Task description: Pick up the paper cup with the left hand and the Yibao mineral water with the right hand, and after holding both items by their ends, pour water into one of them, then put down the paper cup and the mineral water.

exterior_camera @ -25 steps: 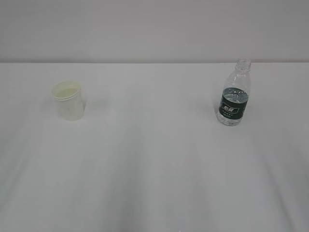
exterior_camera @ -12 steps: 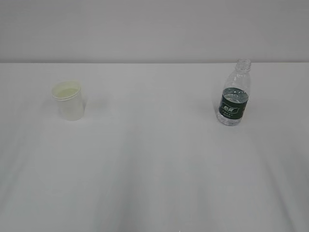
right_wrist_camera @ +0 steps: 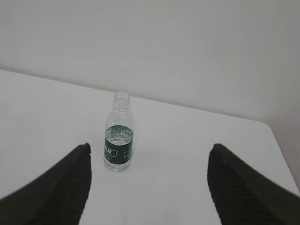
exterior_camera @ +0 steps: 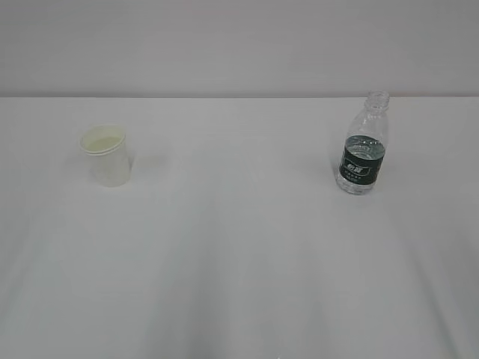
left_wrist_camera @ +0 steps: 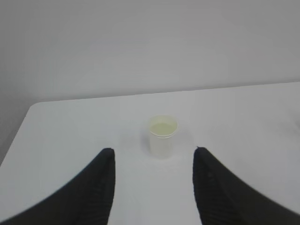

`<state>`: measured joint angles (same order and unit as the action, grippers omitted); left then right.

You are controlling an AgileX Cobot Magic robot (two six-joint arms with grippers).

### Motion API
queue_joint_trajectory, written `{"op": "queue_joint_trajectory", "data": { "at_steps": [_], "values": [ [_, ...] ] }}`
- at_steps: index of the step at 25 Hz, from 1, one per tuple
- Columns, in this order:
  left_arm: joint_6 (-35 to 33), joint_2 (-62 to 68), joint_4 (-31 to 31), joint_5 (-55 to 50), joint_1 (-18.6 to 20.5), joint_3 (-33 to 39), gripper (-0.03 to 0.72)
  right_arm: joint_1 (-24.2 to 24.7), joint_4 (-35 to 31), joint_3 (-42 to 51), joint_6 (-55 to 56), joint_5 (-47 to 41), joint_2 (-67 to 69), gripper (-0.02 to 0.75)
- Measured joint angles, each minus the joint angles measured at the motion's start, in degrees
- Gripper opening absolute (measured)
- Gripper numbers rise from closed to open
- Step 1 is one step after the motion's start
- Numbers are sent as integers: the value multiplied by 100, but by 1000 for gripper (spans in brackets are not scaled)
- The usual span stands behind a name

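Paper cup (exterior_camera: 107,155) upright on the white desk (exterior_camera: 239,262) at left, Yibao mineral water (exterior_camera: 364,145) uncapped at right, well apart. Left end effector (left_wrist_camera: 153,187) part open and right end effector (right_wrist_camera: 149,185) spread wide, short of their targets. Advance level; the bottle sits off-centre. Only the wrist views show either end effector.

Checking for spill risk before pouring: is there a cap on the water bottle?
No, the Yibao mineral water stands upright with its neck open and no cap on top.
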<state>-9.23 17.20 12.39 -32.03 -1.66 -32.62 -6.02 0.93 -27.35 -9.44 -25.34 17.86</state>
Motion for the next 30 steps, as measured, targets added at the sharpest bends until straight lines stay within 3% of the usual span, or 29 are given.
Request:
{"op": "queue_joint_trajectory", "data": {
  "at_steps": [22, 30],
  "values": [
    [-37, -926, 0, -1862, 0, 0, 375, 0, -137, 0, 62, -1480, -851, 585],
    [-37, -1084, 0, -2055, 0, 244, 324, 0, -150, 0, 75, -1889, -862, 585]
  ]
}}
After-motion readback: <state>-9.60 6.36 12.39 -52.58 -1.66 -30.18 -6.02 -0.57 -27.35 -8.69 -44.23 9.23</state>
